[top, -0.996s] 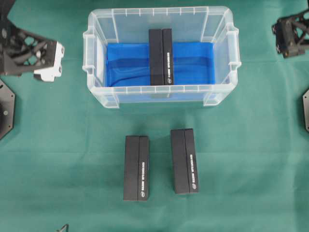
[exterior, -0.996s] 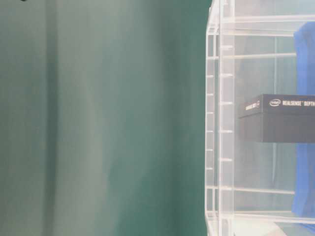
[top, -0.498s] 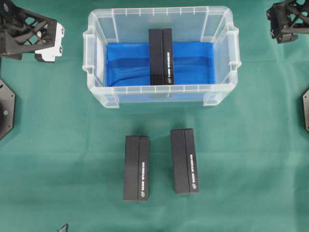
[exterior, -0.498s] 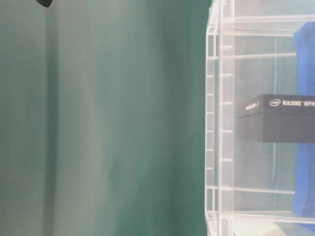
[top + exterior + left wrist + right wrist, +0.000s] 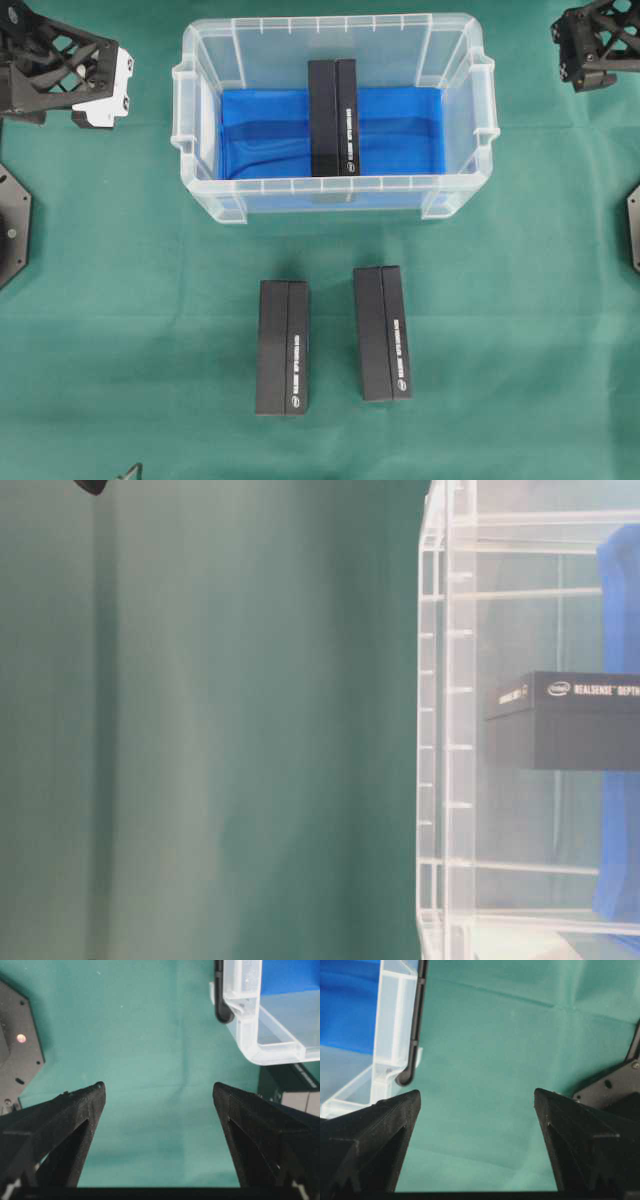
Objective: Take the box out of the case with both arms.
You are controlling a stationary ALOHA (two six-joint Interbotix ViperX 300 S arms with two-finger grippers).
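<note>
Since earlier both my grippers have shifted toward the far edge of the green cloth (image 5: 130, 250); the boxes have not moved. My left gripper (image 5: 159, 1091) hangs over bare cloth left of the case (image 5: 205, 185), jaws spread wide, holding nothing. The box (image 5: 332, 117) lies inside the case on the blue liner (image 5: 260, 130). My right gripper (image 5: 477, 1097), right of the case, is equally wide and empty.
</note>
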